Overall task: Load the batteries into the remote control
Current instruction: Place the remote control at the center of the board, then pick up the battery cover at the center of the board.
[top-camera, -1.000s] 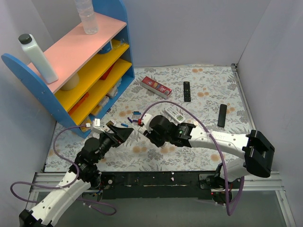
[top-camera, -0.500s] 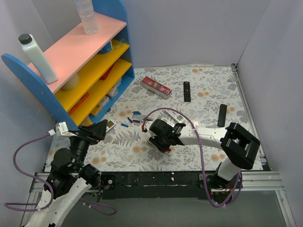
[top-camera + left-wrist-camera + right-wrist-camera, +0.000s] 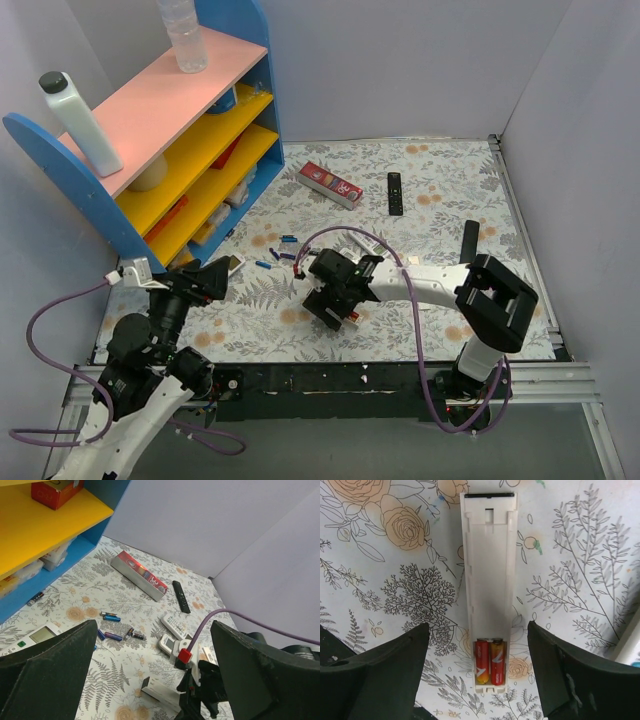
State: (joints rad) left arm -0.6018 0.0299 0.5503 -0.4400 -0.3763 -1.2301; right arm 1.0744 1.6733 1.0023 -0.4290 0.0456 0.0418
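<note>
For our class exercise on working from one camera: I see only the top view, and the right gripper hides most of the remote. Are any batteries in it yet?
Observer: Yes, two red batteries lie side by side at one end of the open remote.
Operator: Is the right gripper holding it?
Observer: No, the right gripper is open, its fingers clear of the remote on both sides.
Operator: And the left gripper?
Observer: The left gripper is open and holds nothing.
</note>
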